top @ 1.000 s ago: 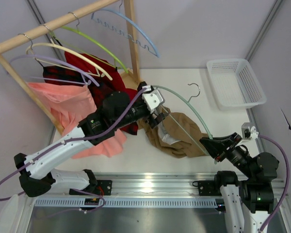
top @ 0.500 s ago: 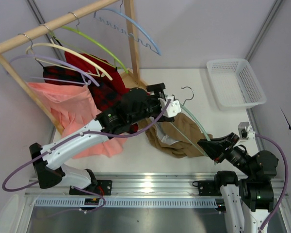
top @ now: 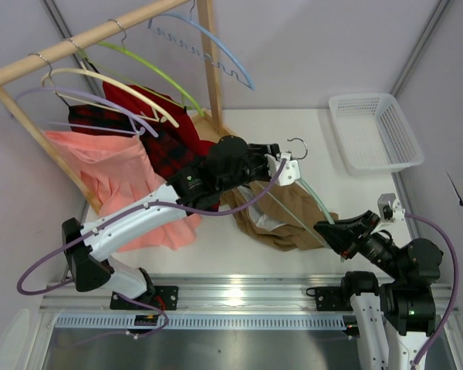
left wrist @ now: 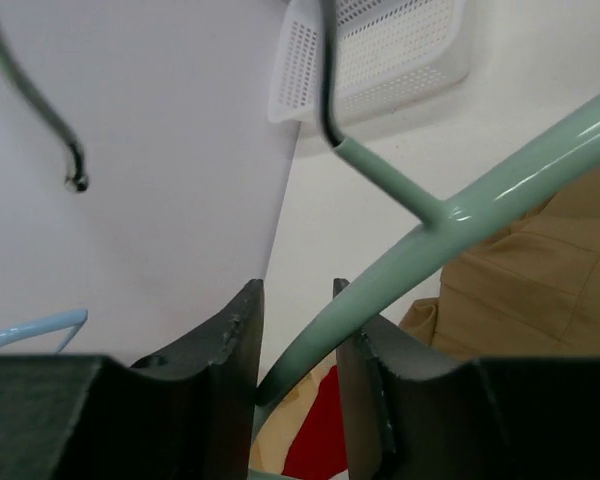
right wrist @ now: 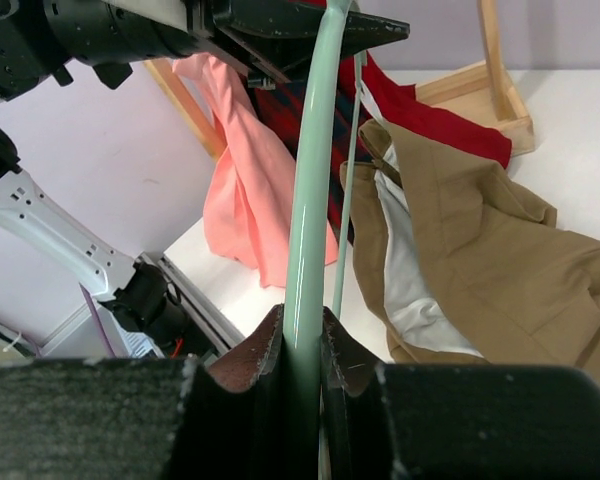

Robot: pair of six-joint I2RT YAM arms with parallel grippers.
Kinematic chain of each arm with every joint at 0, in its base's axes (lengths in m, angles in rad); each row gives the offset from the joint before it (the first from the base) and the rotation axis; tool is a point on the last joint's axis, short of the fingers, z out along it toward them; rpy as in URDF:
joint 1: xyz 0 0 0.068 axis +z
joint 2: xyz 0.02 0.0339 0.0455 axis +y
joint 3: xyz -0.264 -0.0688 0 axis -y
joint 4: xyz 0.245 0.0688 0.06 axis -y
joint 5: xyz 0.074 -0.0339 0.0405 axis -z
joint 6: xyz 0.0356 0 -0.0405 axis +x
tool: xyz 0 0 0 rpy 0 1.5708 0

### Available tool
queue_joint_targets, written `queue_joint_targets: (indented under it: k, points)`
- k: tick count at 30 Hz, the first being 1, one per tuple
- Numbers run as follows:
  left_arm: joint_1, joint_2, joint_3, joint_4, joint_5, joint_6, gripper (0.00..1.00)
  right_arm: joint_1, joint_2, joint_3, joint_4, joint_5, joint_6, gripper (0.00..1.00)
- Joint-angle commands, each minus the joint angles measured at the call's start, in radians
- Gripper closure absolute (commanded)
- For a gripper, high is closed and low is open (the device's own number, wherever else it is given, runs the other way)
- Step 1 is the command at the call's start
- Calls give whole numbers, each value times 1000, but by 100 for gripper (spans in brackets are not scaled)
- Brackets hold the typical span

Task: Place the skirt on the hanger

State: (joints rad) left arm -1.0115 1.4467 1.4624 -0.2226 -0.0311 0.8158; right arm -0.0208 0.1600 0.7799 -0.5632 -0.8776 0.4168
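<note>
The tan skirt lies crumpled on the table under the pale sage-green hanger, and the hanger's lower bar crosses over it. My right gripper is shut on the near end of the hanger's arch, with the skirt to its left. My left gripper sits at the top of the arch by the silver hook. In the left wrist view the arch runs slantwise between the jaws of my left gripper and touches both fingers. A patch of skirt shows beyond.
A wooden rack stands at the back left with blue, lime and other hangers. A red-and-black plaid skirt and a salmon-pink one hang under it. A white basket sits at the back right.
My left arm has swung right, from over the skirt to the hook end of the hanger, and its jaws have narrowed onto the arch. The right gripper has kept its hold.
</note>
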Motion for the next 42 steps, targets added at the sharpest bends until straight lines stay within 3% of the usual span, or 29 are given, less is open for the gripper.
queue_joint_targets:
  k: [1, 2, 3, 6, 11, 12, 14, 16, 21, 31, 40, 42]
  points:
    - [5, 21, 65, 46, 23, 20, 65, 7, 9, 39, 46, -32, -13, 100]
    - [5, 20, 65, 48, 31, 17, 71, 7, 12, 39, 42, -31, -15, 100]
    - [5, 17, 65, 46, 63, 16, 84, 7, 12, 36, 39, -29, -16, 100]
    - [10, 3, 50, 54, 74, 9, 100, 7, 19, 39, 8, 14, -21, 100]
    - [10, -49, 12, 86, 53, -4, 100, 5, 58, 70, -110, 156, -44, 100]
    - [11, -58, -14, 100, 37, -9, 100, 5, 65, 74, -128, 184, -56, 89]
    - [10, -80, -36, 146, -42, -18, 100, 5, 90, 88, -176, 268, -65, 83]
    - [10, -109, -91, 186, -101, 3, 100, 5, 102, 96, -202, 320, -66, 67]
    - [10, -128, -166, 262, -237, 37, 100, 5, 122, 131, -213, 448, -47, 45]
    - [53, -68, -175, 305, -381, 43, 100, 7, 109, 159, -316, 667, -3, 36]
    - [88, 20, -94, 226, -435, -6, 100, 4, 27, 38, -282, 534, 10, 36]
    - [94, 82, 7, 140, -472, -59, 100, 2, 30, -16, -245, 497, 26, 36]
